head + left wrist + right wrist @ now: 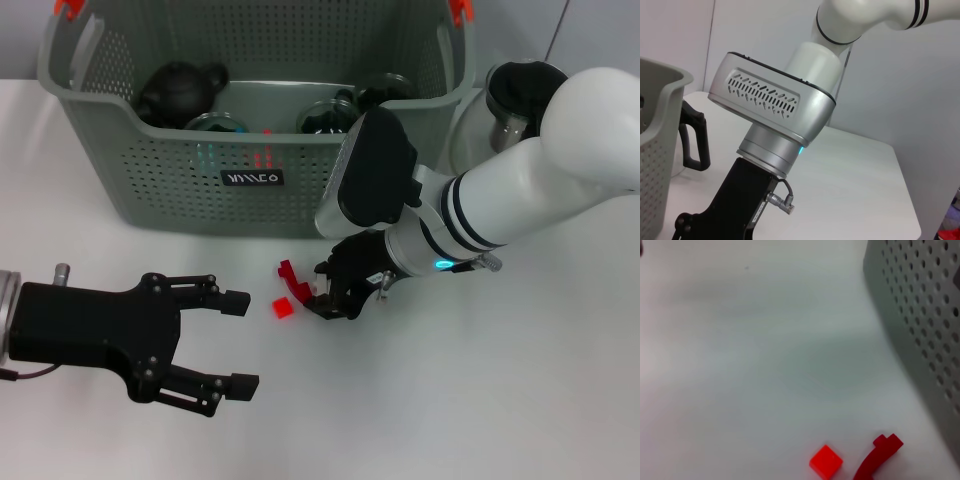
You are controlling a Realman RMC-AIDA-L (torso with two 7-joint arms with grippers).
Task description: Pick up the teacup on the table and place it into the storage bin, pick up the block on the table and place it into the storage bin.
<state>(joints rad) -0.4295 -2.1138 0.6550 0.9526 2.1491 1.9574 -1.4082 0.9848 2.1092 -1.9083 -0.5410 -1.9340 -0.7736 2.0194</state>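
Red cube block [283, 308] near bin's front wall | curved red piece [293, 279] beside | my right gripper [335, 292] over it, fingers unreadable | left gripper [240, 340] spread apart | grey-green storage bin [150, 180] holds teaware

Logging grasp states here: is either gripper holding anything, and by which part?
The left gripper is open and empty. The right gripper is low beside the red blocks; whether it grips one cannot be told.

One label, not legible

The storage bin [180, 190] carries a small black label [252, 178] with white lettering on its front wall; the characters cannot be made out.
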